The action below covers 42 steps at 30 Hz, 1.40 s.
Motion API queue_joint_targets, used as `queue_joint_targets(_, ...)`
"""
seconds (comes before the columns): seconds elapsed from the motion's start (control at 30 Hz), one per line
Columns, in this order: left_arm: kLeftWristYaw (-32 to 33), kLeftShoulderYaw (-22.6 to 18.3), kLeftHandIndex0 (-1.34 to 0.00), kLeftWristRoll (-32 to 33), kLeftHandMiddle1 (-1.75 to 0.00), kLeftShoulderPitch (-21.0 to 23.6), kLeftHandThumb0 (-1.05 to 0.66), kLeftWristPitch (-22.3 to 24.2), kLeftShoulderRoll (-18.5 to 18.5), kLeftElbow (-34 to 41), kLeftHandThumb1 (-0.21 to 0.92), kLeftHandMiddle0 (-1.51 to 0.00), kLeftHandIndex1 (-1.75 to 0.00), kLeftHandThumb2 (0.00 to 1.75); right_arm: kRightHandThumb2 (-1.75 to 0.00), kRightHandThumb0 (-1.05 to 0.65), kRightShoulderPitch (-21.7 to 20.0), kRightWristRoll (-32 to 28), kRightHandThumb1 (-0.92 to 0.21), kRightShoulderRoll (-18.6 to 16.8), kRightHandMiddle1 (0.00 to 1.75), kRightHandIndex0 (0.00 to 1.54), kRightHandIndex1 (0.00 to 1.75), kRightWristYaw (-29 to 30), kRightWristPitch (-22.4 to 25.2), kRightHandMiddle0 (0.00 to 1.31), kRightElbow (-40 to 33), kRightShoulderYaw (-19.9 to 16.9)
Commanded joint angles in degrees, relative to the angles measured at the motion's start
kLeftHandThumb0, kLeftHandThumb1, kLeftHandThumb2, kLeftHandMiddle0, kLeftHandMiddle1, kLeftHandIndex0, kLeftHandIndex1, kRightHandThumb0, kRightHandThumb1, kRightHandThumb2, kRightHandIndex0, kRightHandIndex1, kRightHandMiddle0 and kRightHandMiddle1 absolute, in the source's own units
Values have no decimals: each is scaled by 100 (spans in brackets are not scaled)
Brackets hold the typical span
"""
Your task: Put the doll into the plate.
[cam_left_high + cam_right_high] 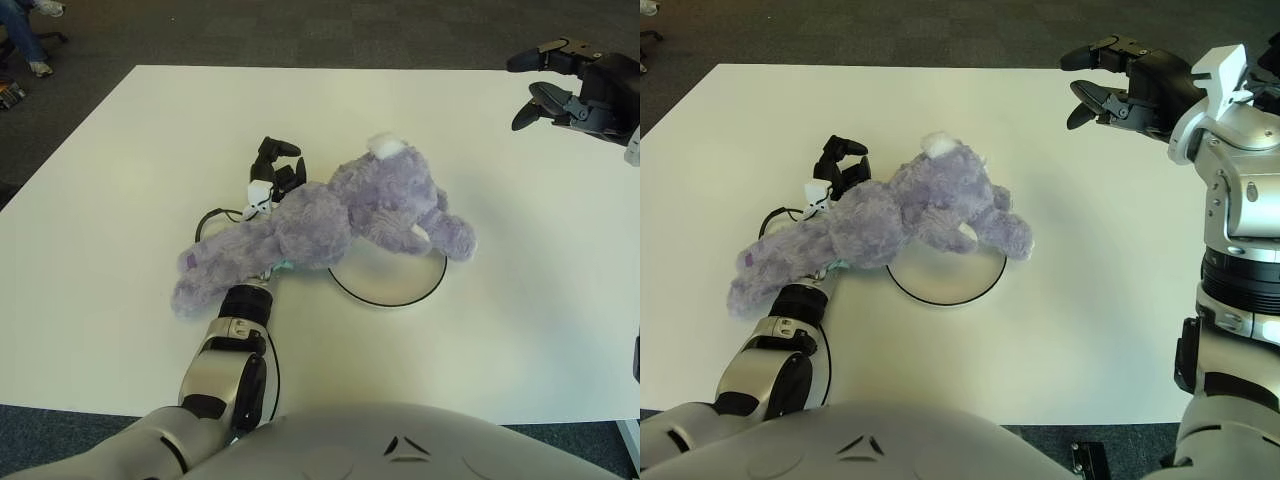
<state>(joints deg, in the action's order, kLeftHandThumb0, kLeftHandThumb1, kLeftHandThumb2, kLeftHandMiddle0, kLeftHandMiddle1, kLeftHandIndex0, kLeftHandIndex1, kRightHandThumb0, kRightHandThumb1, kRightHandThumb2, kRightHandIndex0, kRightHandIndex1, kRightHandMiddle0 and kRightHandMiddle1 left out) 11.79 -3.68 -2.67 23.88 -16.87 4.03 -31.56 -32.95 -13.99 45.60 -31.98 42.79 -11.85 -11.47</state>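
Purple doll (330,225) is sprawled half onto the white plate (400,285) (head and one arm over its rim).
Its body is draped over the left hand (275,170), whose grip cannot be judged; the right hand (1120,80) is about half open, empty, well apart.

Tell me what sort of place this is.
Probably an office or lab set up for robot trials: a plain white table on grey carpet, with someone's feet by a chair base at the far left corner.
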Motion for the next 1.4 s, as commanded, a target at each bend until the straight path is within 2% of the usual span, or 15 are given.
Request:
queue_joint_targets(0.0, 12, -14, -42, 3, -175, -132, -41, 69, -27, 44, 56, -107, -175, 101, -36, 35, -57, 18, -89, 46, 108, 43, 150, 46, 58, 0, -59, 14)
queue_joint_targets(0.03, 11, -12, -42, 1, -175, -134, -41, 69, -27, 47, 56, -107, -175, 101, -36, 35, -57, 17, -89, 47, 108, 43, 150, 47, 59, 0, -60, 15)
queue_joint_targets(0.07, 12, -10, -42, -4, -175, -136, -41, 68, -27, 50, 56, -107, -175, 101, -36, 35, 474, 793, -89, -672, 108, 43, 150, 1456, -1126, 0, 672, 207)
queue_joint_targets(0.1, 14, -9, -42, -7, -175, -137, -41, 68, -27, 52, 56, -107, -175, 101, -46, 25, 873, 1375, -79, -1211, 113, 39, 143, 2514, -2017, 3, 1222, 351)
queue_joint_targets(0.13, 15, -8, -42, -9, -175, -137, -41, 68, -27, 53, 56, -107, -175, 100, -71, 11, 1138, 1764, -60, -1570, 122, 34, 130, 3232, -2632, 6, 1601, 452)
queue_joint_targets(0.17, 12, -4, -42, -12, -175, -140, -41, 61, -27, 54, 56, -107, -175, 100, -88, 2, 1251, 1932, -48, -1774, 128, 31, 123, 3566, -3005, 9, 1871, 514)
queue_joint_targets(0.27, -12, -4, -42, -8, -175, -145, -41, 41, -38, 46, 56, -108, -175, 101, -108, -8, 1234, 1910, -33, -1881, 136, 29, 122, 3601, -3345, 10, 2214, 555)
queue_joint_targets(0.43, -63, 5, -42, 12, -175, -177, -41, 30, -35, 60, 56, -108, -175, 101, -117, -12, 1244, 1949, -28, -2096, 143, 34, 132, 3832, -4148, 11, 3209, 595)
queue_joint_targets(0.5, -88, 1, -42, 30, -175, -178, -41, 35, -38, 55, 56, -109, -175, 101, -86, 17, 1234, 2010, -53, -2147, 149, 43, 144, 3946, -4335, 13, 3480, 631)
queue_joint_targets(0.63, -116, -6, -43, 47, -175, -173, -41, 37, -49, 46, 55, -110, -175, 102, -74, 32, 1192, 2104, -62, -2194, 156, 51, 149, 4050, -4635, 18, 3825, 670)
queue_joint_targets(0.67, -120, -8, -43, 49, -175, -172, -41, 36, -52, 43, 55, -110, -175, 102, -80, 21, 1174, 2123, -60, -2202, 158, 54, 149, 4070, -4712, 22, 3902, 672)
queue_joint_targets(0.8, -167, -19, -44, 61, -175, -165, -41, 7, -72, 15, 54, -110, -175, 103, -97, 4, 1117, 2116, -50, -2247, 164, 62, 149, 4041, -5110, 32, 4289, 651)
queue_joint_targets(1.1, -231, -36, -44, 86, -175, -150, -41, -81, -103, -57, 54, -110, -175, 104, -123, 0, 886, 1421, -34, -2387, 169, 70, 159, 3260, -5663, 39, 4961, 359)
queue_joint_targets(1.2, -245, -31, -44, 80, -175, -157, -41, -96, -114, -60, 54, -110, -175, 104, -130, 0, 828, 963, -29, -2509, 171, 72, 161, 2830, -5812, 40, 5075, 140)
queue_joint_targets(1.37, -257, -17, -44, 61, -175, -162, -41, -108, -131, -64, 54, -110, -175, 104, -139, 0, 750, 502, -21, -2639, 174, 78, 158, 2385, -6009, 45, 5241, -109)
